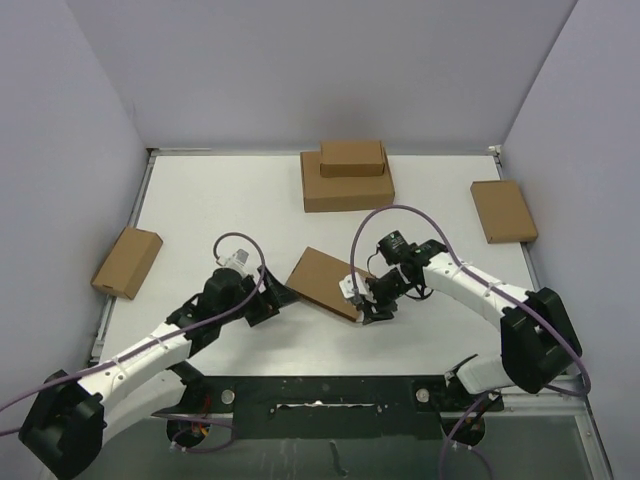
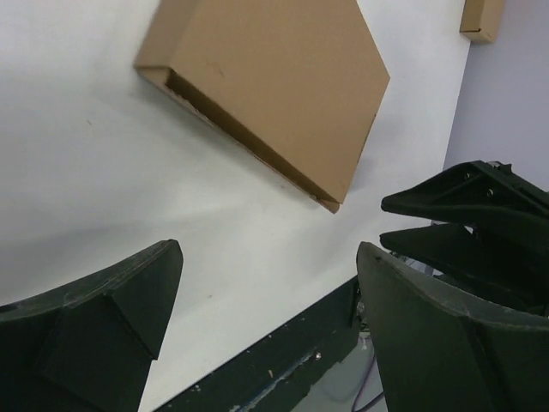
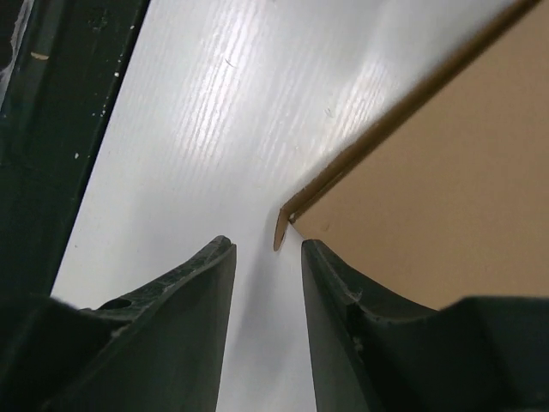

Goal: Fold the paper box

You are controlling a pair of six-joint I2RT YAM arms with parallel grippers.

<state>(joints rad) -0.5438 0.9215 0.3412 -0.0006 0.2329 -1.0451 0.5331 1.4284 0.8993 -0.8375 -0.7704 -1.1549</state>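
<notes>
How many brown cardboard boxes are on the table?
5: left box far left; paper box in the middle; wide box at the back, small box atop it; right box far right.

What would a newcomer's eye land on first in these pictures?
The flat brown paper box lies askew near the front middle of the table, with the left gripper and right gripper open at its two ends. Two stacked boxes sit at the far edge.

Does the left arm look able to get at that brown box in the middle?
Probably yes. The left gripper is open and faces an edge of the paper box with only bare table between; the right gripper sits at the box's other side, out of the way.
</notes>
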